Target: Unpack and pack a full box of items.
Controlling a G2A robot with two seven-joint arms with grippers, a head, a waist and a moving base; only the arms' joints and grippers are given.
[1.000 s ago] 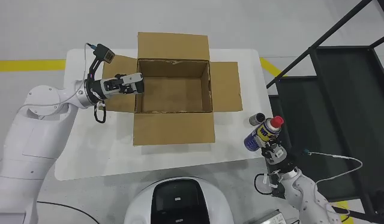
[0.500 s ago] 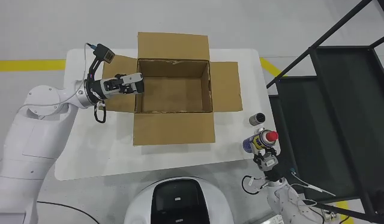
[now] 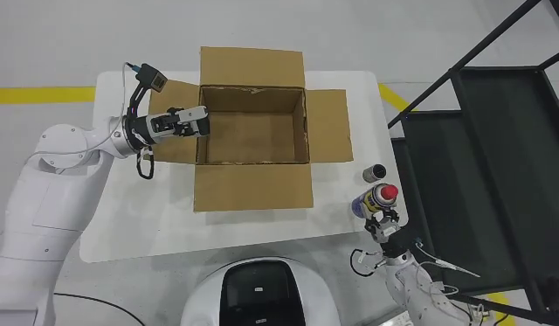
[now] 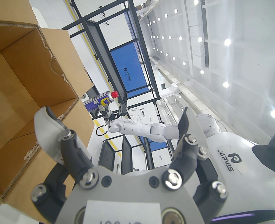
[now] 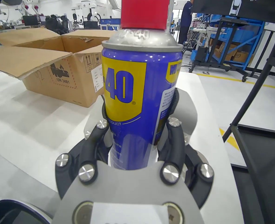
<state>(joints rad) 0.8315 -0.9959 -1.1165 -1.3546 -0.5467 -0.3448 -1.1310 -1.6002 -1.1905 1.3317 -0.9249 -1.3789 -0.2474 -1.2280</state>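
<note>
Desk [image 3: 131,230]: white; open cardboard box [image 3: 253,189] at its middle
Left fingers [image 4: 51,127]: spread wide, empty; beside the box's left flap
Right fingers [image 5: 187,113]: clamped on the spray can [image 5: 137,82]; near the desk's right edge

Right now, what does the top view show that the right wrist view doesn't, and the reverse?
Top view only: the box floor, a small can beside the spray can. Right wrist view only: right hand's fingers clamped round the spray can's body, the box's outer side wall. Both: left hand, red-capped spray can, box, white table.
</note>
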